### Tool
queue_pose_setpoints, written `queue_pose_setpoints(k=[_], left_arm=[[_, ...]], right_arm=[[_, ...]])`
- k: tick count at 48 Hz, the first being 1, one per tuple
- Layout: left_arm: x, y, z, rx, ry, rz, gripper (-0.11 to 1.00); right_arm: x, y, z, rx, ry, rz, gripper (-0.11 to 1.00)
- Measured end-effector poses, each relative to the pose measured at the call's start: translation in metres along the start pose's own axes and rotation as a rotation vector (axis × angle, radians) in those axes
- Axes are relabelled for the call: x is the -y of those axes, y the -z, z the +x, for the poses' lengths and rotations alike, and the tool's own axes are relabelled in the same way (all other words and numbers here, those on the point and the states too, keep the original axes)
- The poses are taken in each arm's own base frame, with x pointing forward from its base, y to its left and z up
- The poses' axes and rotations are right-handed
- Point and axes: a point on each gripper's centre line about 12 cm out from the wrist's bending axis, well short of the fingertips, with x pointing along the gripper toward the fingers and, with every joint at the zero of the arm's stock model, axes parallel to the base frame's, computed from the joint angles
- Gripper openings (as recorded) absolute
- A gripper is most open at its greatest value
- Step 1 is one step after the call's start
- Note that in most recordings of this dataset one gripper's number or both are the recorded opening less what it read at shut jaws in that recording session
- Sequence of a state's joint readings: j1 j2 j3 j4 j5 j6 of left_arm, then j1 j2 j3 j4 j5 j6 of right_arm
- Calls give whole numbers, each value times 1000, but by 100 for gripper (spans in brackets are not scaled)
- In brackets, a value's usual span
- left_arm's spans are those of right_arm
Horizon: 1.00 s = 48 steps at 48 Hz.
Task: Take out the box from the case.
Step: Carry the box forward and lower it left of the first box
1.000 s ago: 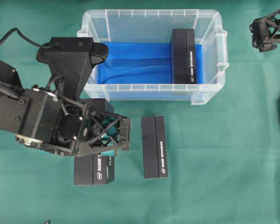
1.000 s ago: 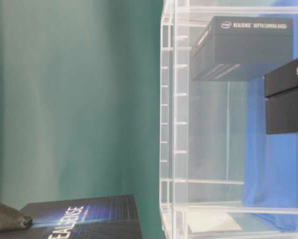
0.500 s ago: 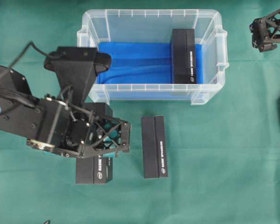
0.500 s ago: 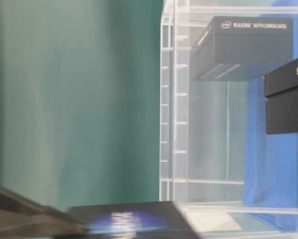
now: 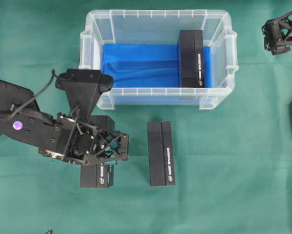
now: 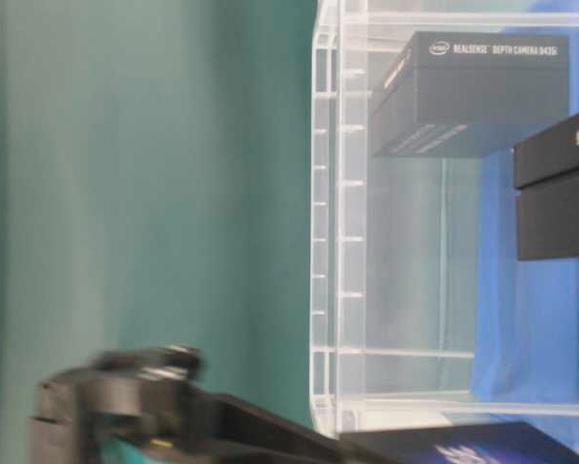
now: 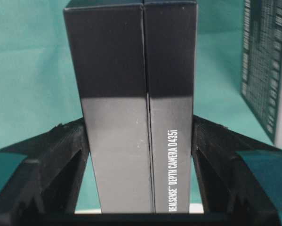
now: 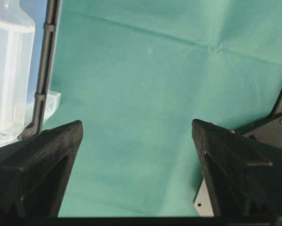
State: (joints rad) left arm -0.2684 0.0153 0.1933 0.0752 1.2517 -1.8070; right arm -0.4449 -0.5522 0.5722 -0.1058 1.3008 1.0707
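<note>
**Left arm lowers a box beside the case**

The left gripper point(image 5: 117, 149), jaws pinching a black box point(image 7: 138, 108), has sunk toward the cloth. One box point(image 5: 191, 58) remains in the case point(image 5: 158, 96); right gripper point(image 8: 137, 136) spread, idle

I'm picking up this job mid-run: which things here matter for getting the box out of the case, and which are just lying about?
Job:
case
box still inside it
left tool, closed on a black box outside the case
right tool, open and holding nothing

Lying about:
second black box on the cloth
green cloth
</note>
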Motion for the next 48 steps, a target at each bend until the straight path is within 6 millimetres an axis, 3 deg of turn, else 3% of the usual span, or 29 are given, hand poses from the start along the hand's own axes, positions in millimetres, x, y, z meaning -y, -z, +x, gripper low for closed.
queue_pose_setpoints(k=[18, 48], left_arm=[[-7, 1, 40, -6, 53, 15, 60], [-2, 0, 44, -25, 100, 6, 60]], right_arm=[[1, 0, 1, -1, 3, 3, 91], [0, 0, 1, -2, 3, 1, 91]])
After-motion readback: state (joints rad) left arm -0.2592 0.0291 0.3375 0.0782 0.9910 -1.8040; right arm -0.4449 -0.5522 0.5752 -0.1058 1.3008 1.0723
